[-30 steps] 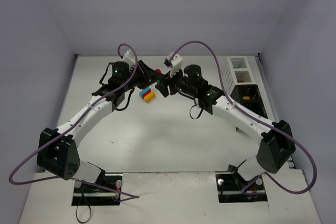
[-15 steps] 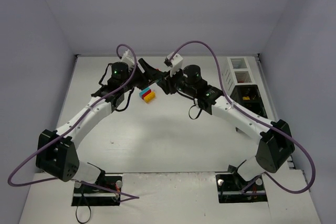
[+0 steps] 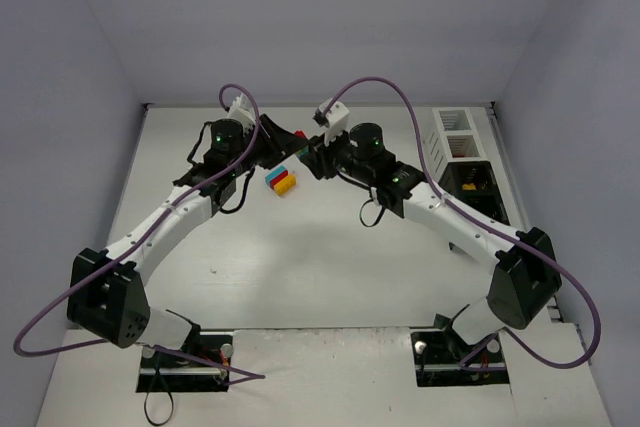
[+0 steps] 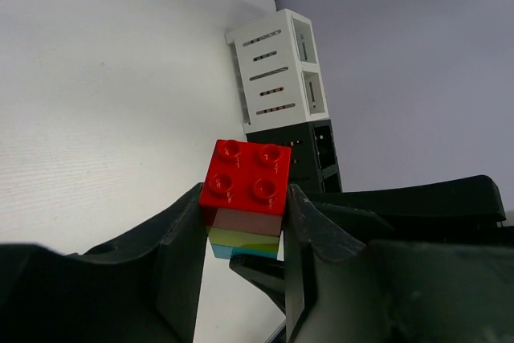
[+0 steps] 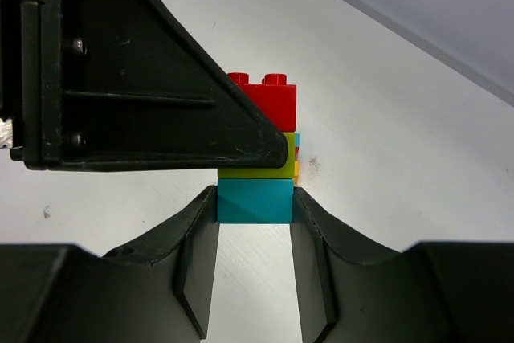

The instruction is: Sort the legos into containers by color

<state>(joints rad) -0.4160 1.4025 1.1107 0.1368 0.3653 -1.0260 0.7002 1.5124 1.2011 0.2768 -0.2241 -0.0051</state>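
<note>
Holding one tower [image 5: 261, 158] well left of the containers [image 3: 455, 135]: red brick [image 4: 245, 176] pinched in closed left gripper [image 4: 243, 208], cyan brick [image 5: 254, 200] in closed right gripper [image 5: 254, 213]. Not yet split; loose stack [image 3: 281, 181] nearby, also unsorted.

Left tool [image 4: 243, 206] and right tool [image 5: 254, 202] share one stack [image 4: 245, 176] of three: red, green, cyan. Three bricks [image 3: 281, 181] sit mid-bench; one white container [image 3: 455, 135], at least one black container [image 3: 470, 179].
</note>
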